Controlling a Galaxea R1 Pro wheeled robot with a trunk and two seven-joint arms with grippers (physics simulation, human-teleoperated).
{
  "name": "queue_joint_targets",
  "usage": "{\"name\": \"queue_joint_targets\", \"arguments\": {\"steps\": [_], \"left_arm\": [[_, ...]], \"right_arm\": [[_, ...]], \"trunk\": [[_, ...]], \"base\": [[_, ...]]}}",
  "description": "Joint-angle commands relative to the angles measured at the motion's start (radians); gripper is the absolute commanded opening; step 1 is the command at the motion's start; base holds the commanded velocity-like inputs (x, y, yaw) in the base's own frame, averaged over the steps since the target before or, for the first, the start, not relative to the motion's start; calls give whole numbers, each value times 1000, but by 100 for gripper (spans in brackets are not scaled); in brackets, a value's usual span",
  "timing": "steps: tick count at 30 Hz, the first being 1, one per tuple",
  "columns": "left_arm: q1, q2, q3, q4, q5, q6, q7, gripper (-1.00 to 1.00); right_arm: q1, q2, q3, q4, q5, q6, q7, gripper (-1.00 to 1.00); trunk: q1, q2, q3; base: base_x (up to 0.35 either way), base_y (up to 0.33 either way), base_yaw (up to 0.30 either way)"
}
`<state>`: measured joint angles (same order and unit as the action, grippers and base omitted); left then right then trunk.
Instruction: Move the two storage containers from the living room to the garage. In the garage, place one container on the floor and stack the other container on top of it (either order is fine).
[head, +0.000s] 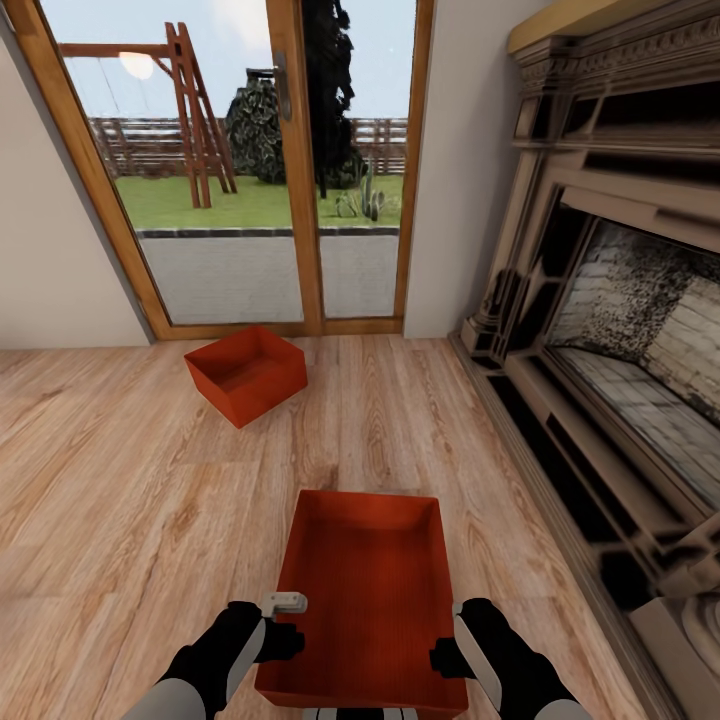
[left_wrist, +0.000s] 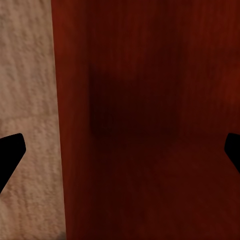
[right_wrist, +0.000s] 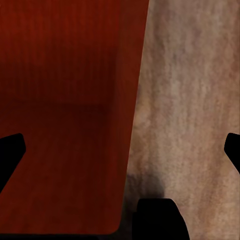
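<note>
Your left hand (head: 283, 640) and right hand (head: 447, 657) stand spread apart, each across one side wall of the near storage container (head: 365, 590), not clenched on it. The second container (head: 246, 373) sits on the wood floor (head: 120, 480) beside the glass doors (head: 250, 170).

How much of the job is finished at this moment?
Nothing is delivered yet. Both arms flank the near container, the left gripper and right gripper at its side walls, fingers spread in both wrist views. The far container sits by the glass doors. The garage trip and stacking remain.
</note>
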<state>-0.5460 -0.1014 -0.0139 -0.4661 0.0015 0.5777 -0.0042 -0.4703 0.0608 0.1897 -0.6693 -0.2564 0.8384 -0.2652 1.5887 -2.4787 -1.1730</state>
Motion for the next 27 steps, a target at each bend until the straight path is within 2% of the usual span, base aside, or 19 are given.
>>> {"name": "queue_joint_targets", "arguments": {"steps": [1,16,17,27], "left_arm": [[0,0,-1,-2,0,5,0,100],[0,2,-1,0,0,5,0,100],[0,2,-1,0,0,5,0,-100],[-2,2,-1,1,0,5,0,-100]], "right_arm": [[0,0,4,-1,-11,3,-9,100],[-1,0,4,-1,-11,3,-9,100],[-1,0,4,-1,-11,3,-9,100],[-1,0,4,-1,-11,3,-9,100]], "trunk": [[0,0,-1],[0,0,-1],[0,0,-1],[0,0,-1]], "base": [[0,0,0],[0,0,0],[0,0,0],[0,0,0]]}}
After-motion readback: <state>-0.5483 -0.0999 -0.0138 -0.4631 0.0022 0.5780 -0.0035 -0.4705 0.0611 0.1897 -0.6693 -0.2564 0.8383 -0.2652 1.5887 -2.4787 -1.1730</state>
